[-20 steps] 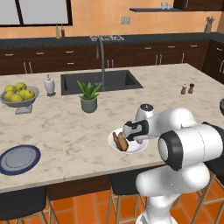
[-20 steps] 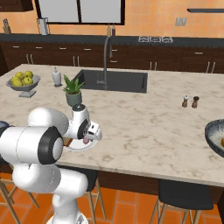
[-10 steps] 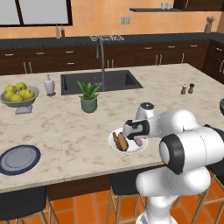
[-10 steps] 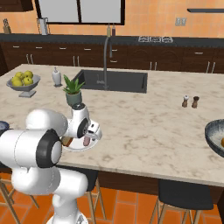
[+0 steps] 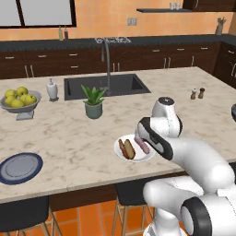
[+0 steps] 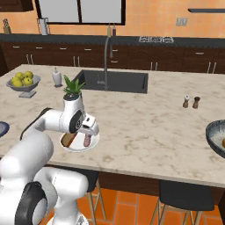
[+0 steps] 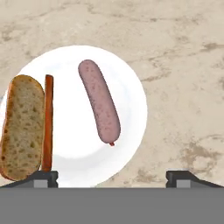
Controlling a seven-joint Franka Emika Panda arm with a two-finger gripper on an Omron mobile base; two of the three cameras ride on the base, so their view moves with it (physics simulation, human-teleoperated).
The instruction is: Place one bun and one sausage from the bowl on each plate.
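White plate (image 7: 131, 109) is done — bun (image 7: 22, 127) and sausage (image 7: 99, 101) lie on it, gripper (image 7: 112, 178) fingers apart above. You still owe the blue plate (image 5: 20, 168) (far left); bowl (image 6: 216, 137) far right.

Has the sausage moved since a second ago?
Yes. It was in the gripper above the white plate; now the sausage lies on it beside the bun, gripper open.
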